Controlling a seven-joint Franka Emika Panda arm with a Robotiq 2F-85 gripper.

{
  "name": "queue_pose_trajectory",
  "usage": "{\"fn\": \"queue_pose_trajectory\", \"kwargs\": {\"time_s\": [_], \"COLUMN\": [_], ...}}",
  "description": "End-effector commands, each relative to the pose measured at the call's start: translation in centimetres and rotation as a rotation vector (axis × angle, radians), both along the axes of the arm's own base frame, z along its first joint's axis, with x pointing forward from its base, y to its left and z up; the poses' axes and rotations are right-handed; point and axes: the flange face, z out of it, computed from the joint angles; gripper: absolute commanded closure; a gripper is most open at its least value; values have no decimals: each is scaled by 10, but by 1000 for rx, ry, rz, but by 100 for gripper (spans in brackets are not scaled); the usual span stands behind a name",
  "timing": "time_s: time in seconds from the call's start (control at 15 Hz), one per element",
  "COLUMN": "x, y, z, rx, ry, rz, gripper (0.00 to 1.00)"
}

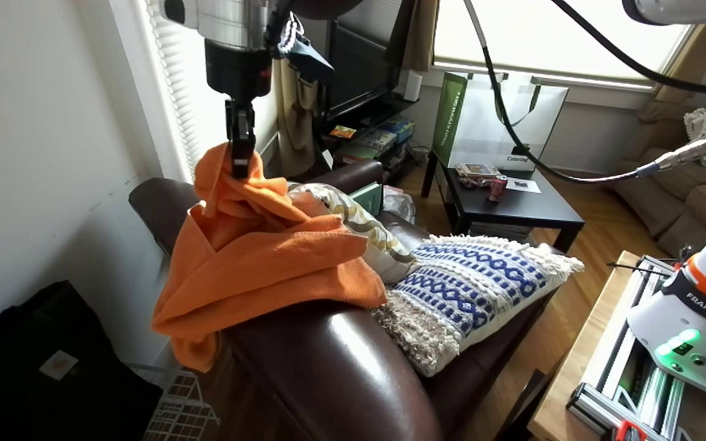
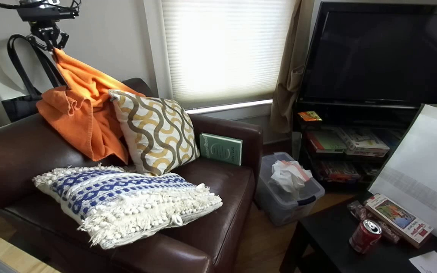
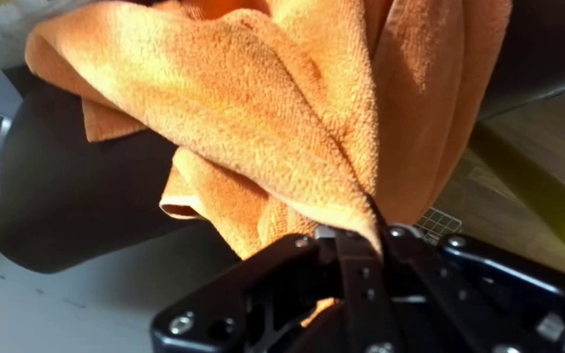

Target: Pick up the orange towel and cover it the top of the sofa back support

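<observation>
The orange towel (image 1: 267,263) lies bunched over the top of the dark brown sofa back (image 1: 341,361). In an exterior view, part of the towel (image 2: 85,117) hangs down the seat side, partly behind the patterned pillow. My gripper (image 1: 241,164) is above the sofa back, shut on a corner of the towel. In an exterior view, the gripper (image 2: 53,49) holds this corner raised, with the cloth stretched slanting down to the sofa. In the wrist view, a fold of the towel (image 3: 243,108) runs between the closed fingertips (image 3: 378,238). The sofa back (image 3: 76,191) shows beneath it.
A wavy-patterned pillow (image 2: 157,132) leans on the sofa beside the towel. A blue and white fringed pillow (image 2: 127,201) and a green book (image 2: 220,148) are on the seat. A black bag (image 1: 40,367) and white wire rack (image 1: 184,404) stand behind the sofa near the wall.
</observation>
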Motion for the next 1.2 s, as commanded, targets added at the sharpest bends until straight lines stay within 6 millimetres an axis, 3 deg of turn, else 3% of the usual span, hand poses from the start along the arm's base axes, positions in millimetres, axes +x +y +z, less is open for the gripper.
{"fn": "queue_pose_trajectory", "kwargs": {"time_s": [0.0,0.13,0.2,0.27,0.53,0.87,1.07,1.13], "x": [9,22,28,32,44,60,64,74], "y": [31,19,17,15,5,-46,-79,-60], "z": [-2,0,2,2,5,3,-4,-2], "rx": [-10,11,40,44,71,-2,18,15], "ry": [-19,-22,-24,-23,-19,-32,-11,-33], "rz": [196,266,275,296,344,17,-155,-60], "gripper": [99,99,72,71,42,5,0,0]}}
